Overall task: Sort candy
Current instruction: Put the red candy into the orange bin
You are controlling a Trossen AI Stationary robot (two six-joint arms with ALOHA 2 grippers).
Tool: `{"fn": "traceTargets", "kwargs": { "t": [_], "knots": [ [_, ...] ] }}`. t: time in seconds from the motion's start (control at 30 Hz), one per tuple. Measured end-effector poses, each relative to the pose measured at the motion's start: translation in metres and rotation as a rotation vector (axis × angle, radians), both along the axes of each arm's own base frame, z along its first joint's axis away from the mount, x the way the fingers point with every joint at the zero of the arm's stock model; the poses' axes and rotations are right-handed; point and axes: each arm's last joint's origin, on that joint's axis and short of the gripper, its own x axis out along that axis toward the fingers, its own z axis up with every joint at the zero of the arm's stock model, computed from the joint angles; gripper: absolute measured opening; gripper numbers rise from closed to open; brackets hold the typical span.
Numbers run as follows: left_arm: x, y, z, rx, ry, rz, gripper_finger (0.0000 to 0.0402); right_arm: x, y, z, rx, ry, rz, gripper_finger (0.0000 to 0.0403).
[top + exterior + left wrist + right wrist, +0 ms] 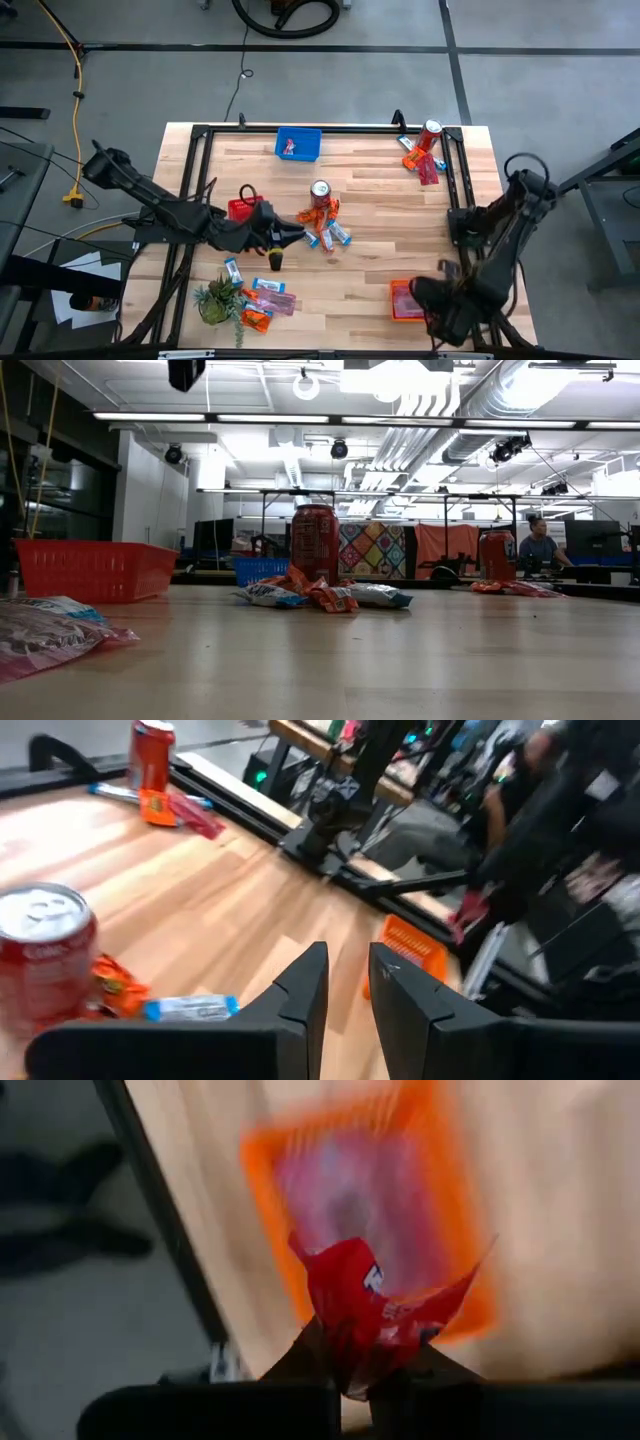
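Red candy packet (372, 1312): pinched between the right gripper (350, 1370) fingers, held above the orange basket (405, 300) at the table's near right edge. Packet stands crumpled, long axis running up from the fingertips, free end fanned out away from the gripper. The basket appears to hold pinkish packets, too blurred to count.

Other candy, high view:
- Centre pile (322, 228): orange and blue-and-white packets bunched against one red can (320, 192), roughly five or six, overlapping, exact count unclear. Blue-and-white ones lie with long axes angled diagonally toward the near right.
- Far right corner cluster (420, 162): about three or four, orange and pink-red, beside a second red can (431, 133).
- Near left cluster (262, 298): about five, blue-and-white, pink and orange, just beside the green plant (217, 300).

Baskets: three counted. Orange near right, red basket (243, 208) left of centre, blue basket (298, 144) at the far edge with at least one packet in it.

Left gripper (348, 982): fingers slightly parted, nothing between them, poised over the table just beside the centre pile.

A person (541, 543) is seated in the room behind the wooden table (370, 200).
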Motion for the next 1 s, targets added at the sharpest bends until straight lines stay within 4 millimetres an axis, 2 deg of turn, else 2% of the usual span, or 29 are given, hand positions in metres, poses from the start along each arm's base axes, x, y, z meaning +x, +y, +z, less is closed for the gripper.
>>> {"fn": "traceTargets", "kwargs": {
  "t": [0.1, 0.2, 0.3, 0.47, 0.57, 0.67, 0.8, 1.0],
  "knots": [
    [-0.001, -0.001, -0.007, -0.026, -0.023, 0.001, 0.0063, -0.002, 0.005, -0.03, 0.096, 0.074, -0.03, 0.0006],
    [-0.002, 0.0, -0.005, -0.015, -0.036, -0.003, 0.0063, 0.008, -0.002, -0.046, 0.14, 0.082, -0.08, 0.0006],
    [-0.002, 0.0, -0.004, -0.007, -0.038, -0.006, 0.0063, 0.021, -0.014, -0.05, 0.138, 0.088, -0.121, 0.0006],
    [-0.002, -0.001, -0.005, -0.006, -0.034, -0.012, 0.0063, 0.038, -0.032, -0.052, 0.165, 0.151, -0.07, 0.0005],
    [-0.003, -0.002, -0.005, -0.005, -0.033, -0.015, 0.0063, 0.039, -0.034, -0.058, 0.195, 0.249, 0.001, 0.0005],
    [-0.004, -0.004, -0.005, -0.005, -0.032, -0.026, 0.0063, 0.039, -0.031, -0.061, 0.221, 0.265, 0.069, 0.0015],
    [-0.005, -0.007, -0.005, -0.001, -0.027, -0.039, 0.0063, 0.041, -0.03, -0.062, 0.22, 0.244, 0.098, 0.0055],
    [-0.006, -0.008, -0.005, -0.001, -0.026, -0.043, 0.0063, 0.044, -0.031, -0.057, 0.209, 0.208, 0.139, 0.0164]
  ]
}}
